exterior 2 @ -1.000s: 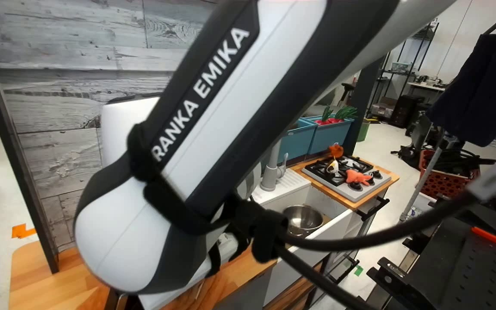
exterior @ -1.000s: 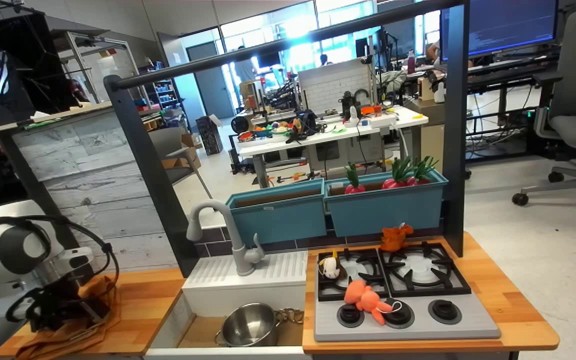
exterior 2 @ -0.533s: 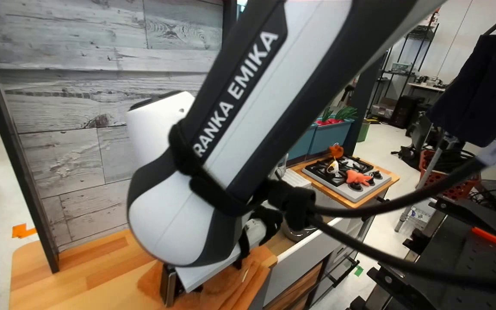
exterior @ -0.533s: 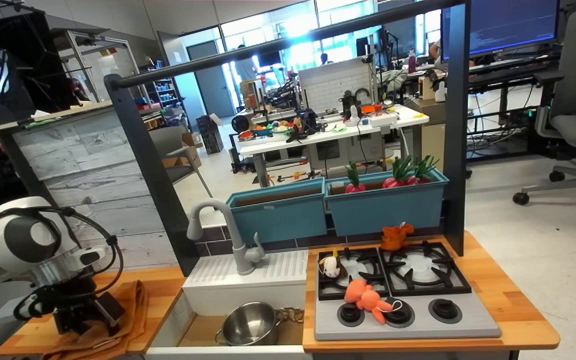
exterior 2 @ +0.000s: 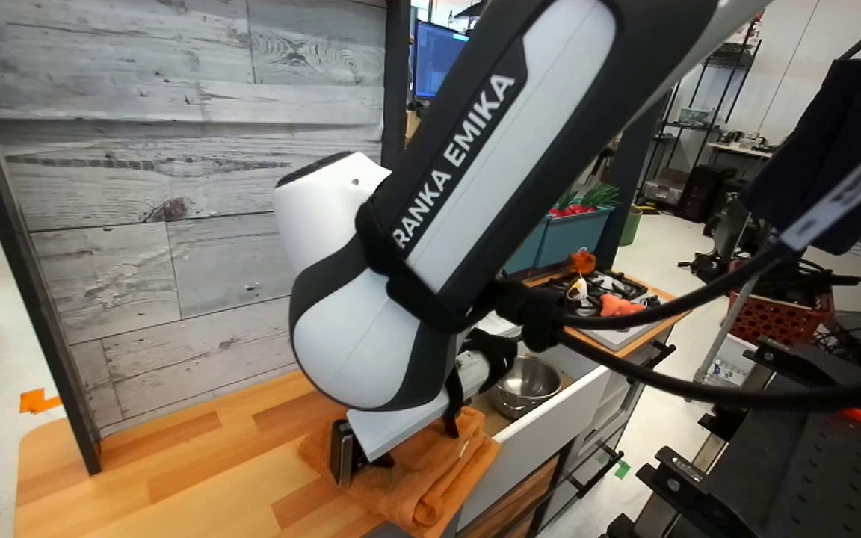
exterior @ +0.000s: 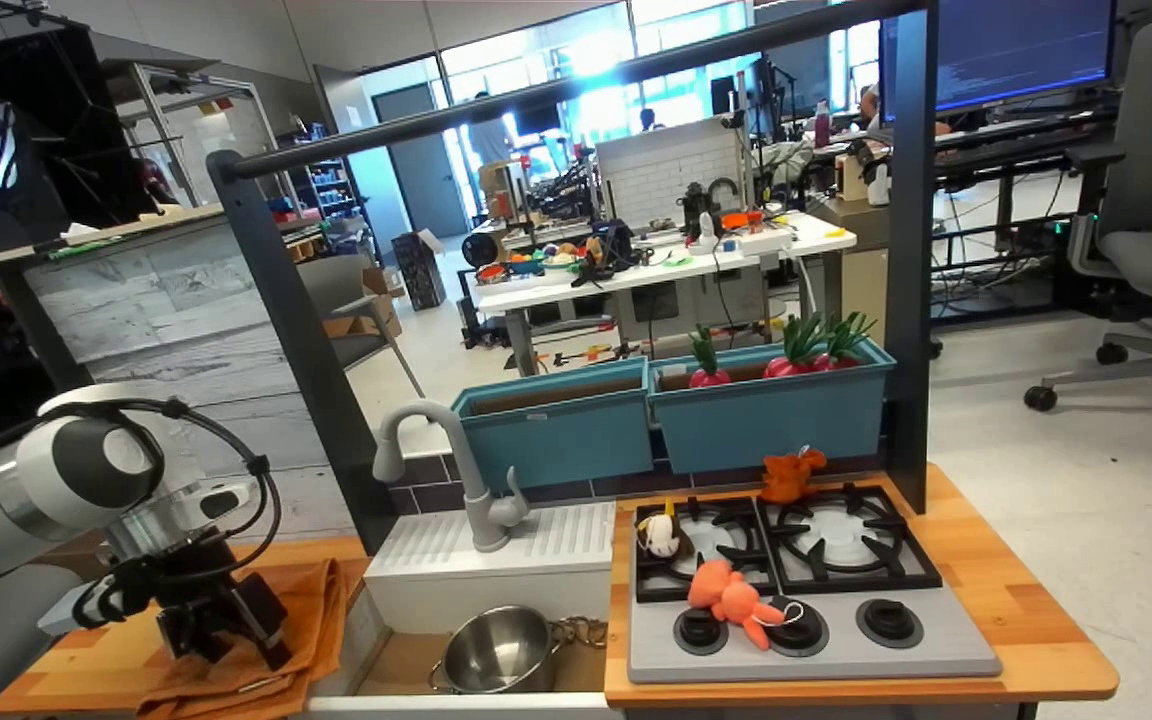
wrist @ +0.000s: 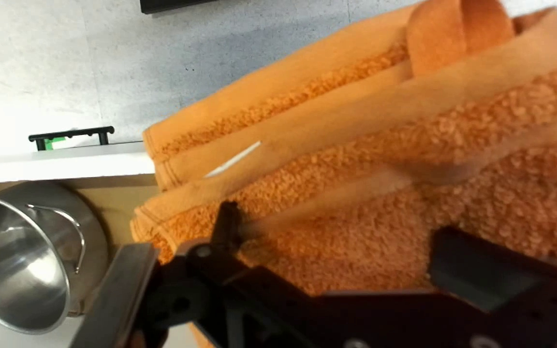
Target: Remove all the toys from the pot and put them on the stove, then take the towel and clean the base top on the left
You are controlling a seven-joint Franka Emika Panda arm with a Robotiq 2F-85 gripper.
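In an exterior view, clock centre at the grey faucet (exterior: 479, 500): plank panel (exterior: 171, 330), 10 o'clock; teal planter (exterior: 556, 437), 2 o'clock; adjoining planter (exterior: 776, 417) with green-topped red radishes (exterior: 786, 368), between 2 and 3 o'clock; monitor (exterior: 1021, 50), 2 o'clock.

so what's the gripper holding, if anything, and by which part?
Nothing held: the gripper stands open on the towel, its fingers spread wide and not pinching it.

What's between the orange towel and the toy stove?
The white sink, with the silver pot in it and the grey tap at its back. An exterior view shows this.
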